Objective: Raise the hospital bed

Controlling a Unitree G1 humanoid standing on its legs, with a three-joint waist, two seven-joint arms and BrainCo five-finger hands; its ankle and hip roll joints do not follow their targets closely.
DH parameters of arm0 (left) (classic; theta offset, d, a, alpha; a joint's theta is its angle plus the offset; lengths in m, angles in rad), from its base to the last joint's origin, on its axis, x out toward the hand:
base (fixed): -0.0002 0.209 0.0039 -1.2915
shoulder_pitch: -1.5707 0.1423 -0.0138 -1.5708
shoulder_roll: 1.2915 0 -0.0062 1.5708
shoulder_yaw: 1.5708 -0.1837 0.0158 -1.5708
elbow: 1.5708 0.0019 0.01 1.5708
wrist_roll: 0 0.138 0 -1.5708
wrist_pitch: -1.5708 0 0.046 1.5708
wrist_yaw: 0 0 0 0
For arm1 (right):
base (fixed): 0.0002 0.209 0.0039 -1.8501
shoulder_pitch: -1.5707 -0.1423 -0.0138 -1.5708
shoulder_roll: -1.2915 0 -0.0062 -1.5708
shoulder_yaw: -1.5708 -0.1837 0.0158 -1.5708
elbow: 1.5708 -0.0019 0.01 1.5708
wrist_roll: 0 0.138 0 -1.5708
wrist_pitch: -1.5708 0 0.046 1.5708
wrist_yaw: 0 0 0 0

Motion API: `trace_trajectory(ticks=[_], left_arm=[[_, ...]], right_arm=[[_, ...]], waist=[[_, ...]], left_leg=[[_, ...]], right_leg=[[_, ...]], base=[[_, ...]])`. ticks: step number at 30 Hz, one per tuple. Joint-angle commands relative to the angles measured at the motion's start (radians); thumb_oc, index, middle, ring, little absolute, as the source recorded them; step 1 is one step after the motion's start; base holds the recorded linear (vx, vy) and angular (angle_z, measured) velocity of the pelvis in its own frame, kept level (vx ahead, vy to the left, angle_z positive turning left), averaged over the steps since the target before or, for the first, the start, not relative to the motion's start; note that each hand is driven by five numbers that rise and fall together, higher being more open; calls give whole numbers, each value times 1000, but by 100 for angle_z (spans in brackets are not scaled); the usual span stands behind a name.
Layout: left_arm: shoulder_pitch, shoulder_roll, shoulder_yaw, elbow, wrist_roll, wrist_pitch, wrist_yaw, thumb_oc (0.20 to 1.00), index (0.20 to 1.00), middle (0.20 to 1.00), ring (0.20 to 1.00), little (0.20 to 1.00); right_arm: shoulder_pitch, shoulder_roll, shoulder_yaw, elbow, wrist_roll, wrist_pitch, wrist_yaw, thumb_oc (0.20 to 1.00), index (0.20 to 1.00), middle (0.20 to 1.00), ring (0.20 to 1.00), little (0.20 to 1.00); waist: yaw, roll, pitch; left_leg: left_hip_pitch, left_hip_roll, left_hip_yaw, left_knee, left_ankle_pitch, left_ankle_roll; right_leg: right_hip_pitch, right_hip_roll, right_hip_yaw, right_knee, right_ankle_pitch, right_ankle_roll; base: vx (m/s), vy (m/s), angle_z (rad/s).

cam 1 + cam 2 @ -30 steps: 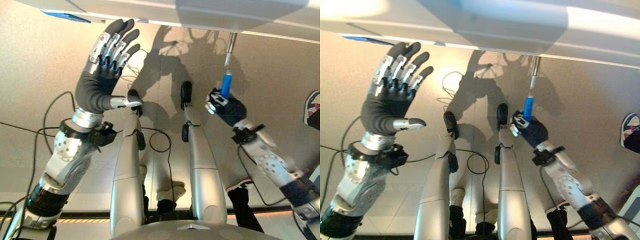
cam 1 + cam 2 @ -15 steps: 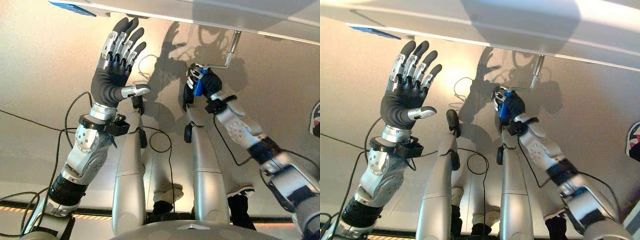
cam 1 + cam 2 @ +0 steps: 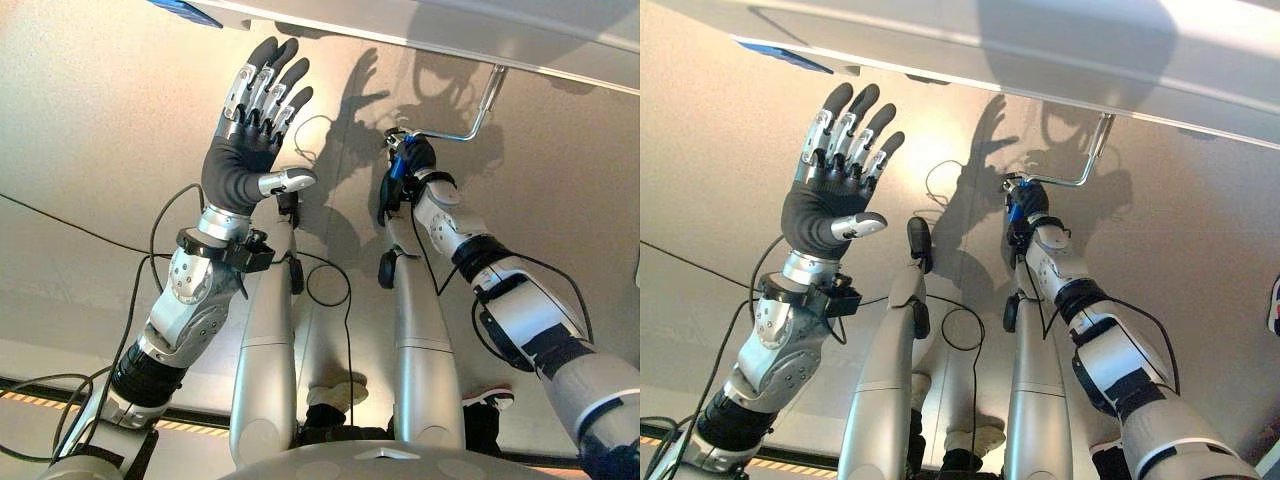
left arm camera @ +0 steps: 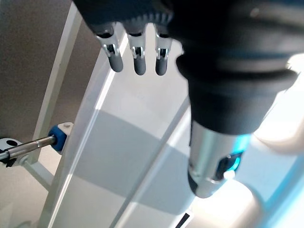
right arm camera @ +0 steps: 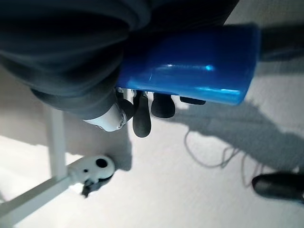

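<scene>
Both eye views look steeply down from the head at the floor (image 3: 90,130) and the bed's edge (image 3: 1060,70) along the top; they share the left hand (image 3: 245,150), right hand (image 3: 412,160) and crank (image 3: 1085,165). Left wrist cam sits v. close behind its hand, facing the bed frame (image 4: 118,142). Right wrist cam is right up against the blue crank handle (image 5: 190,66), floor beyond.
</scene>
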Motion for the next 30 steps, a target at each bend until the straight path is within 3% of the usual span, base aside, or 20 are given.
trace_trajectory(ticks=[1, 7, 8, 9, 15, 17, 18, 19, 20, 21, 22, 24, 26, 28, 30], left_arm=[[0, 11, -12, -103, 8, -35, 0, 1000, 1000, 1000, 1000, 1000], [-9, 13, -18, -93, 22, -33, -2, 1000, 1000, 1000, 1000, 1000], [-10, 14, -15, -91, 27, -34, -1, 1000, 1000, 1000, 1000, 1000], [-14, 17, -16, -82, 39, -36, 2, 1000, 1000, 1000, 1000, 1000], [-1, 31, -41, 24, 98, -20, 8, 1000, 1000, 1000, 1000, 1000], [19, 37, -75, 207, 187, 4, 20, 1000, 1000, 1000, 1000, 1000], [19, 36, -77, 210, 188, 2, 20, 1000, 1000, 1000, 1000, 1000], [35, 30, -97, 360, 257, 15, 22, 1000, 1000, 1000, 1000, 1000], [51, 7, -102, 470, 275, 25, 23, 1000, 1000, 1000, 1000, 1000], [50, 6, -104, 472, 275, 24, 23, 1000, 1000, 1000, 1000, 1000], [63, -38, -115, 654, 326, 44, 21, 1000, 1000, 1000, 1000, 1000], [82, -70, -114, 812, 375, 54, 13, 1000, 1000, 1000, 1000, 1000], [84, -80, -118, 874, 397, 56, 9, 1000, 1000, 1000, 1000, 1000], [108, -128, -95, 1081, 469, 74, 3, 1000, 1000, 1000, 1000, 1000], [111, -142, -92, 1136, 491, 80, -1, 1000, 1000, 1000, 1000, 1000]], right_arm=[[-26, 1, 10, 104, -143, 34, -11, 200, 200, 200, 200, 200], [4, -27, -14, 132, -188, 31, -17, 200, 200, 200, 200, 200], [9, -33, -19, 132, -189, 30, -18, 354, 354, 354, 354, 354], [27, -44, -25, 127, -191, 26, -20, 1000, 1000, 1000, 1000, 1000], [93, -74, -53, 105, -200, 20, -21, 1000, 1000, 1000, 1000, 1000], [162, -94, -76, 89, -234, 13, -27, 1000, 1000, 1000, 1000, 1000], [165, -94, -77, 88, -234, 14, -28, 1000, 1000, 1000, 1000, 1000], [218, -101, -86, 75, -268, 12, -25, 1000, 1000, 1000, 1000, 1000], [259, -101, -95, 65, -279, 11, -22, 1000, 1000, 1000, 1000, 1000], [261, -102, -96, 64, -280, 11, -22, 1000, 1000, 1000, 1000, 1000], [342, -96, -134, 69, -282, 9, -17, 1000, 1000, 1000, 1000, 1000], [410, -100, -171, 86, -299, 5, -11, 1000, 1000, 1000, 1000, 1000], [436, -102, -186, 97, -307, 4, -12, 1000, 1000, 1000, 1000, 1000], [524, -110, -219, 117, -345, -1, -6, 1000, 1000, 1000, 1000, 1000], [549, -112, -230, 121, -357, -1, -8, 1000, 1000, 1000, 1000, 1000]], waist=[[-16, 61, -20], [-22, 64, -20], [-24, 65, -20], [-27, 65, -20], [-33, 68, -20], [-43, 63, -20], [-42, 63, -20], [-50, 58, -20], [-56, 53, -20], [-55, 54, -20], [-64, 49, -20], [-69, 47, -20], [-71, 48, -20], [-77, 43, -20], [-79, 42, -20]], left_leg=[[19, -36, -11, 54, -87, 18], [27, -38, -9, 49, -83, 19], [29, -38, -9, 50, -83, 19], [40, -38, -8, 46, -82, 19], [98, -37, -7, 25, -74, 15], [163, -35, -6, 6, -67, 12], [166, -35, -6, 3, -66, 12], [217, -35, -3, -12, -63, 11], [253, -33, -4, -25, -59, 9], [256, -33, -4, -27, -59, 9], [324, -34, -6, -47, -57, 9], [403, -33, -7, -75, -56, 7], [434, -34, -9, -87, -51, 6], [539, -30, -11, -120, -52, 4], [573, -30, -12, -125, -53, 3]], right_leg=[[83, -16, -28, -76, 8, 101], [89, -15, -27, -77, 7, 103], [90, -14, -27, -76, 7, 103], [100, -15, -28, -78, 7, 105], [154, -15, -31, -87, 5, 106], [215, -15, -36, -93, 3, 108], [217, -15, -37, -94, 3, 108], [267, -16, -39, -103, 3, 110], [299, -16, -42, -107, 3, 111], [301, -16, -43, -108, 3, 111], [370, -16, -48, -123, 2, 113], [449, -14, -54, -147, 1, 116], [480, -15, -58, -162, 7, 117], [590, -9, -64, -197, 4, 120], [624, -8, -66, -204, 2, 120]], base=[[0, 0, 0], [0, 0, 0], [0, 0, 0], [0, 0, 0], [0, 0, 0], [0, 0, 0], [0, 0, 0], [0, 0, 0], [0, 0, 0], [0, 0, 0], [0, 0, 0], [39, -32, -3], [22, -12, 2], [45, -37, 4], [29, -30, 0]])
